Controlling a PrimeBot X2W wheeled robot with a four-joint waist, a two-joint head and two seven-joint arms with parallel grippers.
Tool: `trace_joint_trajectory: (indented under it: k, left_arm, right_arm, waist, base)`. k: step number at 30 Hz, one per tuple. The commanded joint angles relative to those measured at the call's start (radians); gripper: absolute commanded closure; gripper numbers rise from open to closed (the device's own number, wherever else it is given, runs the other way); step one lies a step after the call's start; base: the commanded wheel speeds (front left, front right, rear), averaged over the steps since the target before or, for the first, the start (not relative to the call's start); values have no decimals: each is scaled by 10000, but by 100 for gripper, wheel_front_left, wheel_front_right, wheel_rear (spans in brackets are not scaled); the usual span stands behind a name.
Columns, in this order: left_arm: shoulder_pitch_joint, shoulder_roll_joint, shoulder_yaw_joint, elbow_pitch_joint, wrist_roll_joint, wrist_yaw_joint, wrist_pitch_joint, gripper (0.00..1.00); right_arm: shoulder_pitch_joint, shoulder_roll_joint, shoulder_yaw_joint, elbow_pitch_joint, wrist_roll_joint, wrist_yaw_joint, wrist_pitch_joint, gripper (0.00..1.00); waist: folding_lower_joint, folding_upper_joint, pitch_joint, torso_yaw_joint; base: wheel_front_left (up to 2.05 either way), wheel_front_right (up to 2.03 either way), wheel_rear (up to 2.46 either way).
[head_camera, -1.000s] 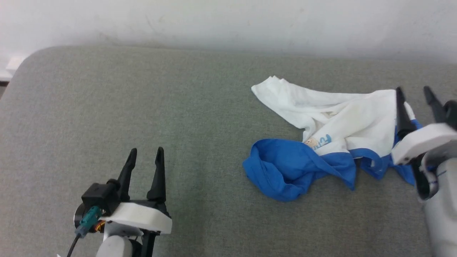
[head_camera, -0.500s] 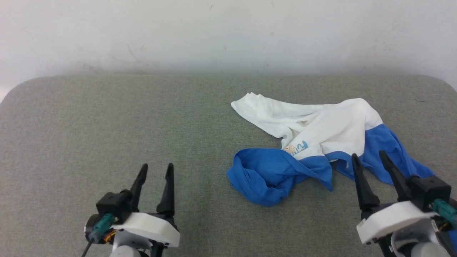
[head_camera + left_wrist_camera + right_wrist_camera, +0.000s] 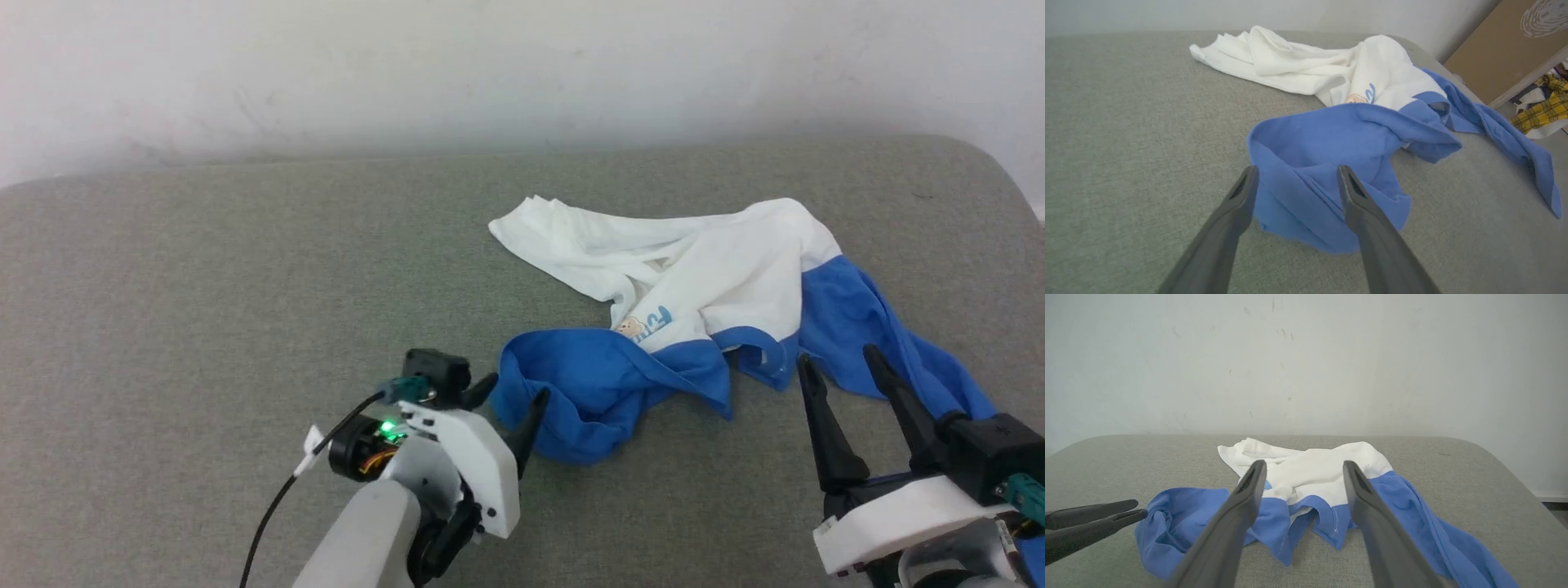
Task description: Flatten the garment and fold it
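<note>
The garment (image 3: 735, 278) lies crumpled on the grey table, right of centre: white body at the back, blue sleeves in front, and a small beige patch (image 3: 633, 327) with light-blue lettering. One blue sleeve bunches to the left and the other trails off to the right. My left gripper (image 3: 518, 390) is open at the left edge of the bunched sleeve. In the left wrist view its fingertips (image 3: 1298, 168) straddle the blue cloth (image 3: 1310, 139). My right gripper (image 3: 837, 357) is open and holds nothing, just in front of the garment's near edge (image 3: 1323, 477).
The grey padded table (image 3: 204, 286) runs wide to the left and ends in a rounded corner at the far right, against a white wall. Beyond its right end stand a brown board (image 3: 1506, 41) and a pile of yellow plaid cloth (image 3: 1543, 110).
My left gripper has swung right and forward to the bunched blue sleeve. The head camera has shifted. The right gripper drew back from the garment a second ago and has since held still.
</note>
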Motion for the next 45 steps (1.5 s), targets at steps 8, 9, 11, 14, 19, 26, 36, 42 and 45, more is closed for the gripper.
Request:
trace_joint_trajectory:
  k: [8,9,11,14,19,26,36,42,45]
  left_arm:
    - [-696,431,-1063,959,-344,-143,2428,0]
    - [-714,481,-1226,1056,-388,-149,2649,0]
    - [-767,637,-1639,1237,-396,-156,3117,0]
    - [-848,854,-2534,1314,-696,-160,3755,8]
    - [-1089,1487,-3148,948,-1162,-162,3205,100]
    - [-1072,2942,-1933,-455,-981,504,1655,100]
    - [88,5418,-329,-2873,-747,1798,1676,100]
    - [1001,5593,545,-2060,-1432,2167,956,100]
    - [1360,5118,773,-913,-2017,2053,399,87]
  right_arm:
    - [129,32,41,-3,379,-7,-106,0]
    - [119,32,38,5,425,-7,-146,0]
    - [104,32,42,12,467,-7,-185,0]
    - [52,32,51,-8,522,-7,-217,0]
    - [43,33,19,42,552,-7,-198,0]
    - [453,33,-332,61,714,-7,-148,0]
    - [712,33,-549,-111,784,-7,-18,0]
    - [600,33,-571,-220,799,-7,6,0]
    - [469,33,-512,-179,788,-7,12,0]
  waist:
    - [0,0,440,-503]
    - [0,0,455,-522]
    - [0,0,484,-543]
    - [0,0,500,-536]
    - [0,0,326,-467]
    - [0,0,-152,-160]
    - [0,0,-195,302]
    - [0,0,162,386]
    - [0,0,262,350]
  base:
    - [0,0,0]
    - [0,0,0]
    - [0,0,0]
    - [0,0,0]
    - [0,0,0]
    - [0,0,0]
    - [0,0,0]
    - [0,0,0]
    - [0,0,0]
